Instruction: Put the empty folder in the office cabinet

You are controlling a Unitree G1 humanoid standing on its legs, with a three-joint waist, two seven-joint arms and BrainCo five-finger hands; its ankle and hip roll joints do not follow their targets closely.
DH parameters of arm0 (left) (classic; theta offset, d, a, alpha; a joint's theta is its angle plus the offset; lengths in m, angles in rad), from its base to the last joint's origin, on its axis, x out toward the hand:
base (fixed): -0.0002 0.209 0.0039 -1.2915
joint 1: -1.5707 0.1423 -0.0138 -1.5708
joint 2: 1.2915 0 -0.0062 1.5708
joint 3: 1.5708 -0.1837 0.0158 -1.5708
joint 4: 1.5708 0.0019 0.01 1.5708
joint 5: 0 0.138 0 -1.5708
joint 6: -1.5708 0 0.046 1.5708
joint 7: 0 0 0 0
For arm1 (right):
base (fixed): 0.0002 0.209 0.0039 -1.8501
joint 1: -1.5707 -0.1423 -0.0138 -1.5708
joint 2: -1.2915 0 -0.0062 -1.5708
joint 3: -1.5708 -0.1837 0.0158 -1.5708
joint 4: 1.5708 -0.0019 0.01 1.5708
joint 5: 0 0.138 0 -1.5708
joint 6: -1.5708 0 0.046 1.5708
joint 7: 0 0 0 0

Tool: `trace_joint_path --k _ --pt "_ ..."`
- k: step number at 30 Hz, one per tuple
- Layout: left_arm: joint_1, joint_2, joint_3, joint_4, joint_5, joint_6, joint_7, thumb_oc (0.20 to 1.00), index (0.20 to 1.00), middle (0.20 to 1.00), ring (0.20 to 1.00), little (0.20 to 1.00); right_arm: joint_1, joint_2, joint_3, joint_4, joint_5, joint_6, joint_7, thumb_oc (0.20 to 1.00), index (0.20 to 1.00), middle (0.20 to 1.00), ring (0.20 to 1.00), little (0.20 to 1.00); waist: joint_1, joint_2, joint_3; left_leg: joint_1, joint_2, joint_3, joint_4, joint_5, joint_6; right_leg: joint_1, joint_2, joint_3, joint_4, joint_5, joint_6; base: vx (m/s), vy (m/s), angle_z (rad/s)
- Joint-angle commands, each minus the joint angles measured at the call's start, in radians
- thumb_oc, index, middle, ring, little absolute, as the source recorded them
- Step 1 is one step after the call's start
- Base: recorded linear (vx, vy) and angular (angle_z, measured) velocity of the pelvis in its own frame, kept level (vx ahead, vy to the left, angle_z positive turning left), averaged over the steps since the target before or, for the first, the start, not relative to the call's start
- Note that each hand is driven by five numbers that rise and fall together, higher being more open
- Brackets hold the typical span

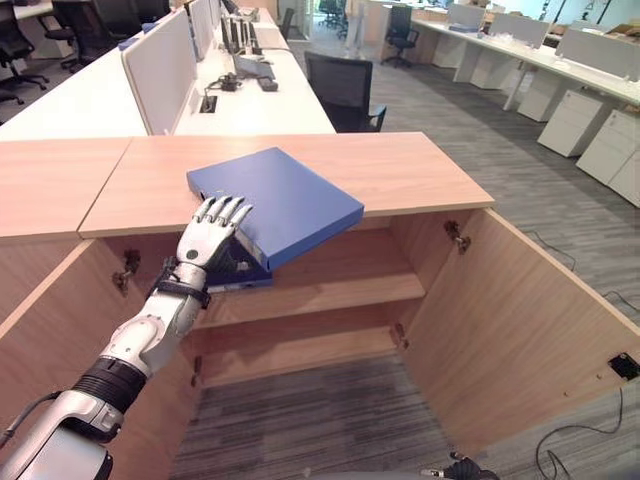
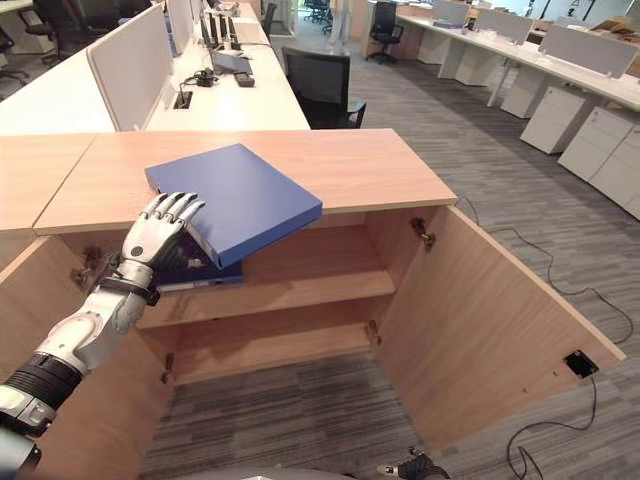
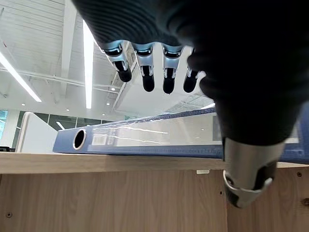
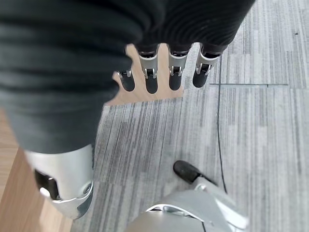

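A blue folder (image 1: 280, 200) lies flat on the wooden cabinet top (image 1: 400, 170), its near corner sticking out over the front edge. My left hand (image 1: 215, 228) is at the folder's near left edge with its fingers straight above the cover, and it is open. In the left wrist view the fingers (image 3: 147, 72) reach above the folder's spine (image 3: 145, 140) and the thumb (image 3: 246, 179) hangs in front of it. The cabinet below stands with both doors swung out, showing its shelves (image 1: 340, 285). My right hand (image 4: 152, 72) hangs open over the carpet.
A darker blue flat thing (image 1: 240, 275) lies on the upper shelf below the folder. The right door (image 1: 520, 330) and left door (image 1: 50, 330) flank the opening. Desks with dividers (image 1: 160, 65) and a black chair (image 1: 345, 90) stand behind the cabinet.
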Motion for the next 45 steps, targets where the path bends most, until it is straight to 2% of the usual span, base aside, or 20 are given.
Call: trace_joint_path --k 1,24,32,39,45 --pt "-0.136 -0.002 0.013 0.048 -0.024 0.005 0.01 1.0 1.0 1.0 1.0 1.0 -0.083 -0.011 0.043 0.045 -0.02 -0.006 -0.012 1.0 1.0 1.0 1.0 1.0 -0.002 0.018 0.01 0.034 0.008 -0.102 0.003 -0.136 0.033 0.028 0.007 -0.021 0.005 -0.068 0.06 -0.01 0.005 -0.04" --pt "-0.262 -0.019 -0.079 0.046 -0.023 -0.001 0.014 1.0 1.0 1.0 1.0 1.0 -0.084 -0.01 0.055 0.057 -0.015 -0.006 -0.015 1.0 1.0 1.0 1.0 1.0 -0.025 0.019 0.004 0.045 0.01 -0.087 0.003 -0.14 0.033 0.027 0.01 -0.007 0.006 -0.066 0.062 0.0 0.001 -0.02" --pt "-0.251 -0.03 -0.122 0.124 -0.019 0.0 -0.029 1.0 1.0 1.0 1.0 1.0 -0.071 -0.021 0.057 0.055 -0.022 -0.001 -0.008 1.0 1.0 1.0 1.0 1.0 -0.035 0.017 -0.007 0.071 0.01 -0.069 0.003 -0.151 0.036 0.035 0.017 0.014 0.008 -0.069 0.063 0.0 0.0 -0.03" --pt "-0.229 -0.044 -0.132 0.226 -0.016 0.008 -0.052 1.0 1.0 1.0 1.0 1.0 -0.056 -0.035 0.048 0.06 -0.034 0.004 -0.002 1.0 1.0 1.0 1.0 1.0 -0.048 0.016 -0.014 0.106 0.01 -0.049 0.003 -0.162 0.039 0.053 0.02 0.034 0.011 -0.074 0.064 0.02 0.009 -0.12" --pt "-0.198 -0.038 -0.117 0.247 -0.007 0.019 -0.058 1.0 1.0 1.0 1.0 1.0 -0.031 -0.04 0.033 0.069 -0.039 0.008 0.003 1.0 1.0 1.0 1.0 1.0 -0.056 0.021 -0.022 0.147 0.008 -0.032 0.003 -0.174 0.041 0.079 0.023 0.049 0.015 -0.086 0.063 0.06 0.009 -0.13"
